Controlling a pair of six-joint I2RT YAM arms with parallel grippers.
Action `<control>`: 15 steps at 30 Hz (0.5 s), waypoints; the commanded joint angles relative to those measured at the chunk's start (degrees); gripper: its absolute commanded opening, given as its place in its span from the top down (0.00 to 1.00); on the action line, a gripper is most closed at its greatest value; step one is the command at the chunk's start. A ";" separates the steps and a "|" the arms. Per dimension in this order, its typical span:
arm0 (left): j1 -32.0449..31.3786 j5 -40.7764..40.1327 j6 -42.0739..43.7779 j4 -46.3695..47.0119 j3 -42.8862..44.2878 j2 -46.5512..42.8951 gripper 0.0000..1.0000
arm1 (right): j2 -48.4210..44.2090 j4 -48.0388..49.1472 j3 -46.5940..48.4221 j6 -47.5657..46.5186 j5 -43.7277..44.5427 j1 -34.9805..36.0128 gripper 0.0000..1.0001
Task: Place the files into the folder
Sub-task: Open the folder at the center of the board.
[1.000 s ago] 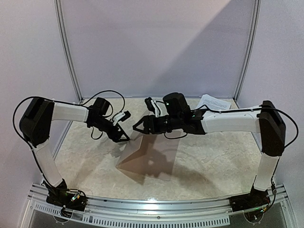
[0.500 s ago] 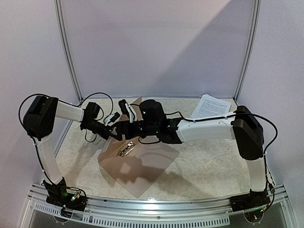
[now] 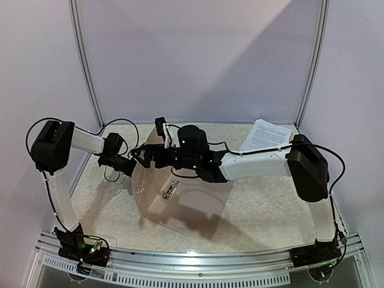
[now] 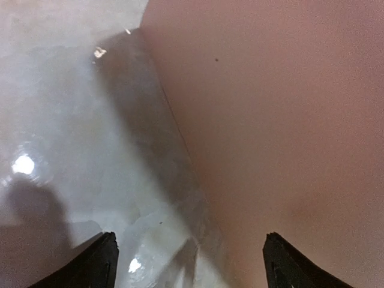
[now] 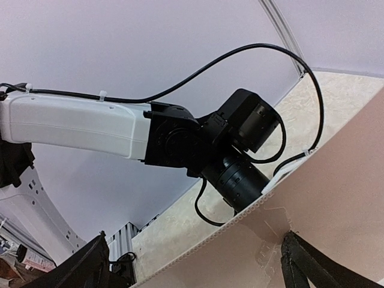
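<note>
The folder (image 3: 186,204) lies open at the table's middle left, with its tan cover (image 4: 288,120) tilted up and its other tan cover flat beside it. A metal clip (image 3: 170,191) shows on its inner face. My left gripper (image 3: 133,163) is at the folder's far left corner. In the left wrist view its jaws (image 4: 192,264) stand wide apart over the line where cover and table meet. My right gripper (image 3: 143,153) reaches across from the right, and its jaws (image 5: 195,267) gape wide with the cover's ribbed edge (image 5: 252,216) between them. The files (image 3: 267,134) lie at the back right.
My left arm's wrist (image 5: 240,144) and its cable are close in front of the right gripper. Metal frame posts (image 3: 84,66) stand at the back corners against the lilac walls. A ridged rail (image 3: 192,270) runs along the near edge.
My right arm has swung left across the table and its jaws have spread wide. The folder's cover now stands tilted up. The left gripper drew back slightly left.
</note>
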 commanded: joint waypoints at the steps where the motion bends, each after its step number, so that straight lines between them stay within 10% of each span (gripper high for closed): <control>1: 4.94 2.42 1.39 -1.92 0.57 -2.63 0.09 | 4.42 0.98 1.86 1.52 0.30 -0.59 0.01; 15: 8.16 -1.11 4.22 -4.26 -0.96 -2.68 0.02 | 5.95 -3.56 11.43 -4.62 -2.53 5.22 0.01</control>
